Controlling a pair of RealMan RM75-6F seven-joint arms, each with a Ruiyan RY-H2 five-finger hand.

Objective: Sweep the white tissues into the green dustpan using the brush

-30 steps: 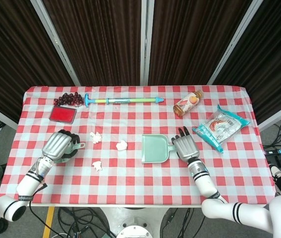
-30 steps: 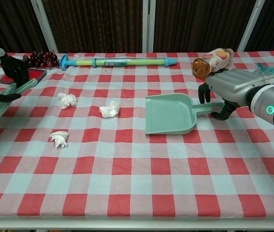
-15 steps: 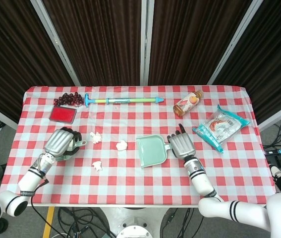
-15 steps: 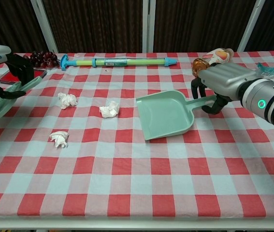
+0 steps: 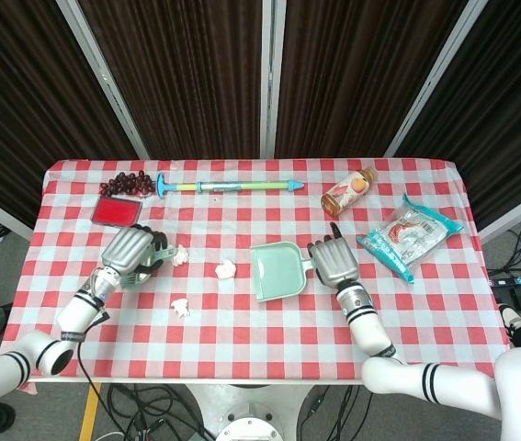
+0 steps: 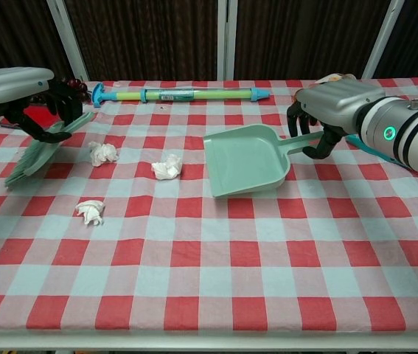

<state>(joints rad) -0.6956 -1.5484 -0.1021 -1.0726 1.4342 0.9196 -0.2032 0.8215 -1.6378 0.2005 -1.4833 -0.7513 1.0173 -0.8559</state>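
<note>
Three white tissues lie left of centre: one [image 6: 103,153] nearest the brush, one [image 6: 167,167] in the middle, one [image 6: 91,212] nearer the front. My left hand [image 6: 28,92] [image 5: 131,250] grips the green brush [image 6: 35,153], whose bristles hang down just left of the first tissue. My right hand [image 6: 326,110] [image 5: 334,261] holds the green dustpan [image 6: 245,160] [image 5: 277,270] by its handle, the pan tilted, its mouth facing left toward the middle tissue.
Along the back lie a long green-and-blue tube toy [image 6: 175,94], dark cherries [image 5: 127,183] and a red flat box [image 5: 118,211]. An orange bottle [image 5: 348,192] and a snack packet [image 5: 409,233] sit at the right, behind my right hand.
My left hand has moved right and inward with the brush, closer to the first tissue. My right hand has carried the dustpan left and tilted it off the cloth.
</note>
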